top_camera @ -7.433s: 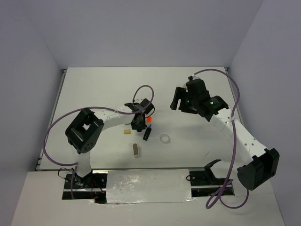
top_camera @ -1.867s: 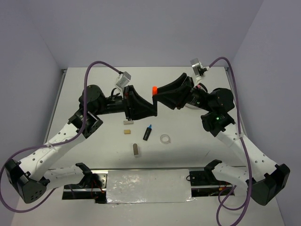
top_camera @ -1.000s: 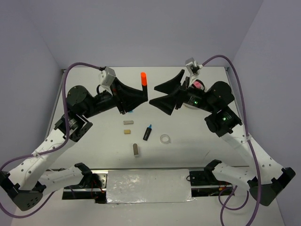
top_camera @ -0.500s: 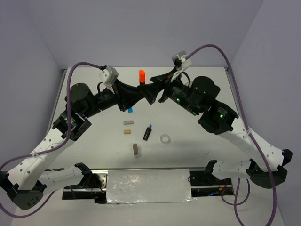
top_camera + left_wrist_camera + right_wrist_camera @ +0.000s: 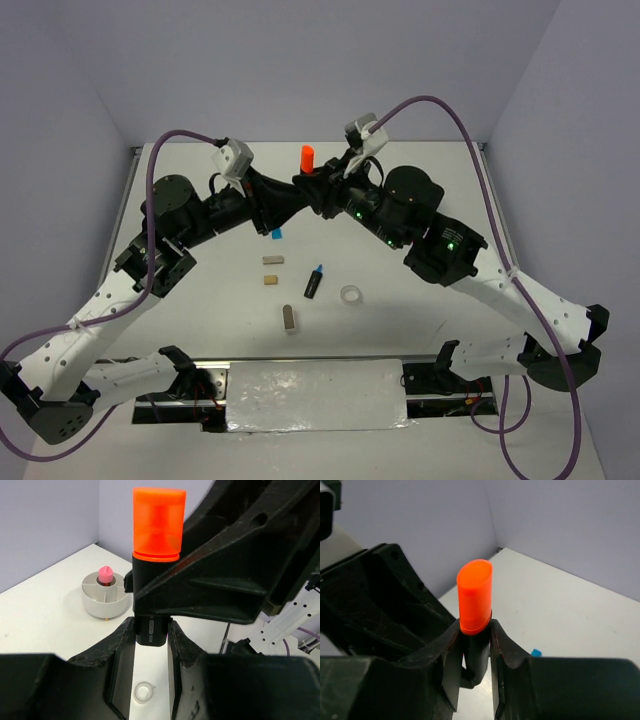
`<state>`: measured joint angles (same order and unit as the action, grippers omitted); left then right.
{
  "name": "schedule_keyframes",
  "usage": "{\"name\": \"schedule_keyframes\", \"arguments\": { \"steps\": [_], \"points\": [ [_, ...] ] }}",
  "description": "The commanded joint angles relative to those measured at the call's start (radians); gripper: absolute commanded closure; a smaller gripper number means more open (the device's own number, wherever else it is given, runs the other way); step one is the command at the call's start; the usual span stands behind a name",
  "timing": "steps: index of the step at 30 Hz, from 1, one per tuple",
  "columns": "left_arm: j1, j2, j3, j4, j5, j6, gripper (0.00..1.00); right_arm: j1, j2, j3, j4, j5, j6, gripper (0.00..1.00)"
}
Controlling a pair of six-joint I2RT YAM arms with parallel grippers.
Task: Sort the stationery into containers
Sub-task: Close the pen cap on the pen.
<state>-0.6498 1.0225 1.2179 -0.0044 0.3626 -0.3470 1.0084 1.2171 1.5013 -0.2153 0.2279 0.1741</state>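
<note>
A black marker with an orange cap (image 5: 308, 157) stands upright in mid-air over the table's far middle, held from both sides. My left gripper (image 5: 293, 196) is shut on the marker's black lower body (image 5: 150, 625). My right gripper (image 5: 320, 187) is shut on the body just under the cap (image 5: 475, 595). The white divided dish (image 5: 89, 596) holds a pink tube (image 5: 104, 573); my right arm hides it in the top view. On the table lie a blue-capped marker (image 5: 314, 281), a clear tape ring (image 5: 350, 295), and blue (image 5: 276, 234), grey (image 5: 271, 259) and tan (image 5: 268, 281) blocks.
A longer grey block (image 5: 289, 318) lies nearest the front. Both arms span the table's middle, their purple cables (image 5: 430, 105) looping above. Walls close the table at the back and sides.
My right gripper has swung left to the marker and closed on it below the orange cap. The left gripper has kept its hold, rising high above the table.
</note>
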Motion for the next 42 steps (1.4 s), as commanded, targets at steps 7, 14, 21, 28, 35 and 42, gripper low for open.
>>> {"name": "schedule_keyframes", "arguments": {
  "steps": [7,14,21,28,35,42],
  "points": [
    [0.004,-0.004,0.051,0.087,-0.024,-0.023,0.97,0.009,-0.027,-0.056,0.152,-0.019,-0.012,1.0],
    [0.003,0.002,0.074,0.055,0.03,-0.018,0.01,-0.007,-0.019,-0.036,0.145,-0.117,-0.013,1.0],
    [0.006,-0.021,0.095,-0.091,0.163,-0.009,0.01,-0.345,0.018,0.022,0.154,-0.959,0.102,1.0],
    [0.009,0.011,0.068,0.073,0.41,-0.159,0.03,-0.412,0.021,-0.002,0.454,-1.395,0.414,1.0],
    [0.009,0.062,0.074,0.175,0.427,-0.216,0.17,-0.403,-0.004,-0.098,0.696,-1.414,0.565,1.0],
    [0.01,0.08,0.029,0.332,0.455,-0.328,0.41,-0.399,-0.031,-0.078,0.528,-1.377,0.444,1.0]
  ]
}}
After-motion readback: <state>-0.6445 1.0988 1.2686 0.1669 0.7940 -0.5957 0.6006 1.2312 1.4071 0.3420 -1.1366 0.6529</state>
